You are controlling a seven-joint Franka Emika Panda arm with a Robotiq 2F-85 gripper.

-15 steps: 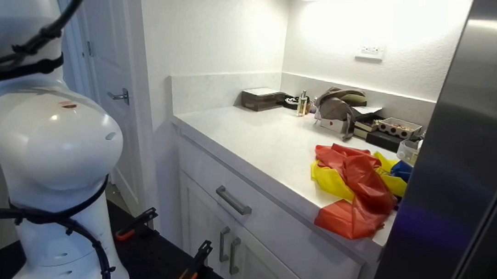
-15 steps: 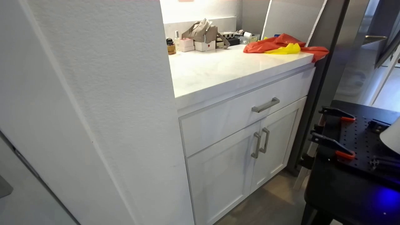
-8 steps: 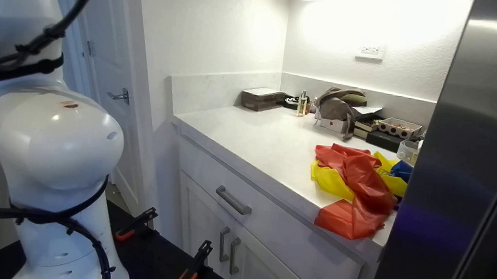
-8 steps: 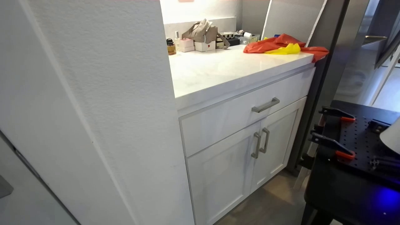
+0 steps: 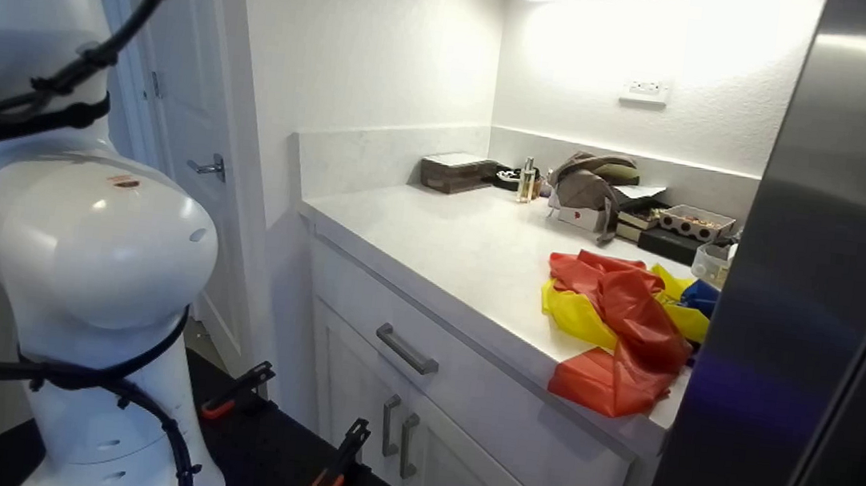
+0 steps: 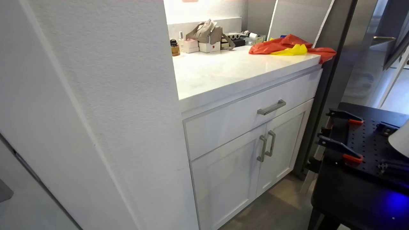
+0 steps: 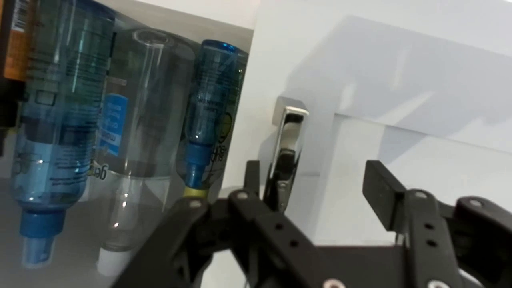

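Observation:
In the wrist view my gripper (image 7: pixel 316 186) comes in from the bottom, its two black fingers well apart. A shiny metal handle (image 7: pixel 291 132) on a white door or drawer front (image 7: pixel 448 172) runs down into the space between them. It lies much closer to the left finger pad (image 7: pixel 252 176) than to the right one; whether they touch I cannot tell. The handle's lower end is hidden behind the gripper. Left of the white front stand a large blue bottle (image 7: pixel 64 108), a transparent bottle (image 7: pixel 140 120) and a smaller blue bottle (image 7: pixel 210 96), all appearing nozzle-down.
Both exterior views show a white counter (image 5: pixel 434 235) over a closed cabinet, with red and yellow fabric (image 5: pixel 625 328) hanging over its edge. A steel refrigerator (image 5: pixel 820 316) stands beside it. Clamps (image 6: pixel 338 147) grip the black robot table (image 6: pixel 358 188). My white arm (image 5: pixel 95 240) fills an exterior view's left side.
My arm's white links have shifted very slightly to the right, and the black cable near the top has swung right. The counter, fabric and cabinet look the same.

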